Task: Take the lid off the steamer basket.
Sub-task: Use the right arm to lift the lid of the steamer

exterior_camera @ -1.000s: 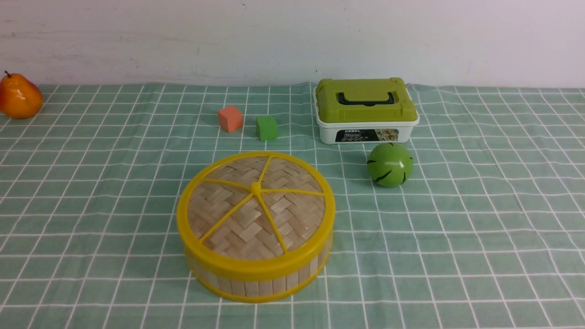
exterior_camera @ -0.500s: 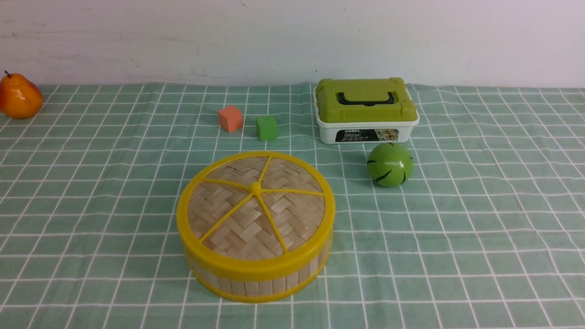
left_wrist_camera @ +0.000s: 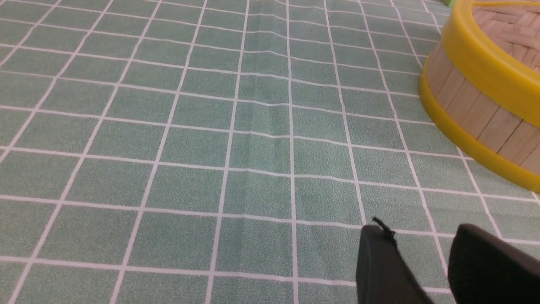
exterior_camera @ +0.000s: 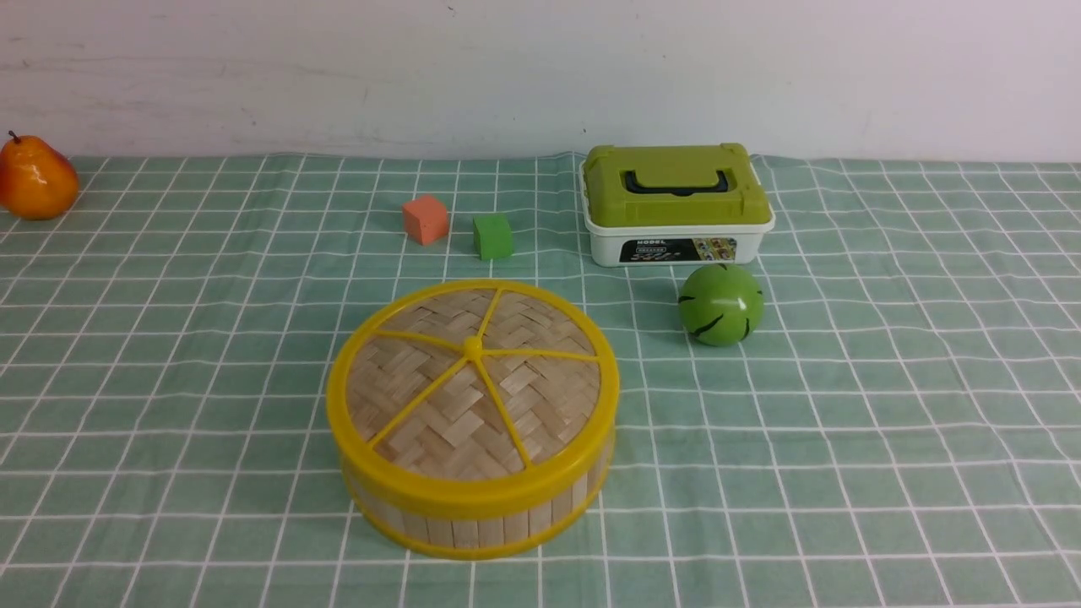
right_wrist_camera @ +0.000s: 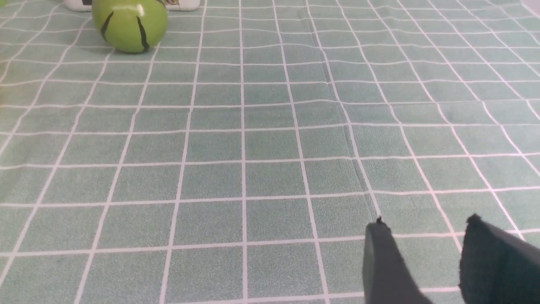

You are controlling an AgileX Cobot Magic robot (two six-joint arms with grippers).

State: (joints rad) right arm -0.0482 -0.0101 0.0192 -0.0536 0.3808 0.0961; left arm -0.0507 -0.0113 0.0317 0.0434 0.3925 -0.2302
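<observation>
**Tools open and empty; lid on basket**

Left tool: two black fingers with a clear gap between them. Nothing is in the gap. It hangs low over the cloth, and only its tips are visible in the left wrist view.

Right tool: two dark fingers, likewise parted, with nothing between them. It is low over bare cloth, and only its tips are visible in the right wrist view.

Cloth: green with a white grid, covering the tabletop. A few soft creases run across it.

Basket: round, with a wooden-slat wall and yellow rims. It stands upright on the cloth at the middle of the tabletop, towards the robot. It is near the left tool but not touching it, and well apart from the right tool.

Lid: a woven bamboo disc with a yellow rim and five yellow spokes meeting at a centre knob. It sits flat and square on the basket, closing it.

Ball: green with black streaks. It lies beyond the basket and to its right, apart from it.

Box: white, with a green lid and black handle. It is just behind the ball, near the wall.

Cubes: one orange and one green, with the orange on the left. They lie beyond the basket, near each other but not touching.

Pear: orange, at the far left edge, by the wall.
</observation>
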